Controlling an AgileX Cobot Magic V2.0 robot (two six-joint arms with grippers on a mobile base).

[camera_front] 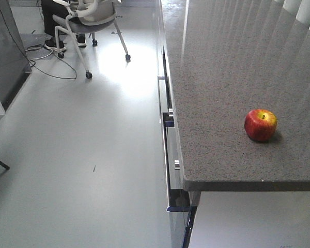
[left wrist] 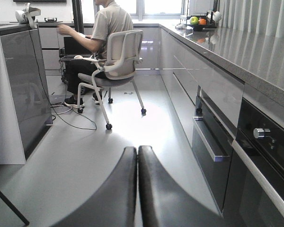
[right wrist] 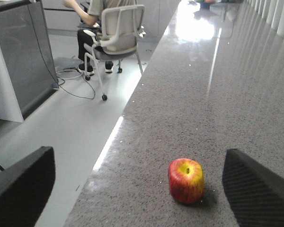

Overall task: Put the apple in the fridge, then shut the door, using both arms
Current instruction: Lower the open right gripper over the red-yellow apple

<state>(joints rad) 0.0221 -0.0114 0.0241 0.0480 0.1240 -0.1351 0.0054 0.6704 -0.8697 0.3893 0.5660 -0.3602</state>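
Item 1: apple (camera_front: 260, 124), red with a yellow patch, upright, stem up, on the grey speckled bench (camera_front: 222, 67), near its front edge.

Item 2: right hand (right wrist: 137, 156), spread wide and holding nothing. I see the apple ahead between its fingers (right wrist: 258, 191), nearer the right one, touching neither.

Item 3: left hand (left wrist: 137, 150), fingers pressed together with nothing between them, above bench height, alongside the drawers (left wrist: 203, 109).

Item 4: tall dark grey unit (left wrist: 21, 85) on the left, possibly the fridge; I see only its outside.

Item 5: wheeled chair (left wrist: 116, 61) with a seated person (left wrist: 109, 23), further down the aisle.
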